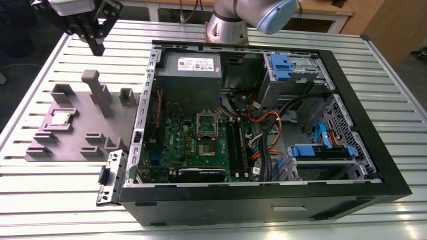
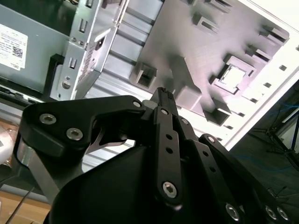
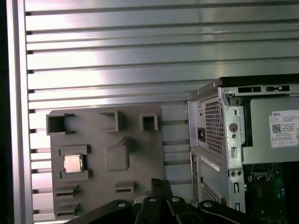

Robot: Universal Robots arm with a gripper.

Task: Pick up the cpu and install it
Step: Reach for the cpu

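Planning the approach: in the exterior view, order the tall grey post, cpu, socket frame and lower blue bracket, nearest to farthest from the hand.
1. Tall grey post, on the grey plate by the hand.
2. cpu, in its pocket, the exterior view's left.
3. Socket frame, on the motherboard.
4. Lower blue bracket, the exterior view's right.

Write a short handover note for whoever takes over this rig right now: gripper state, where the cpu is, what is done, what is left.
Gripper: jaws shut, holding nothing, raised clear of the grey fixture tray and touching nothing.
Cpu: lying flat in its square pocket on the tray, which sits on the slatted table at the exterior view's left of the open computer case.
Done: nothing that shows; the cpu is not yet picked up.
Left: the pick-up, and the install on the motherboard inside the case.
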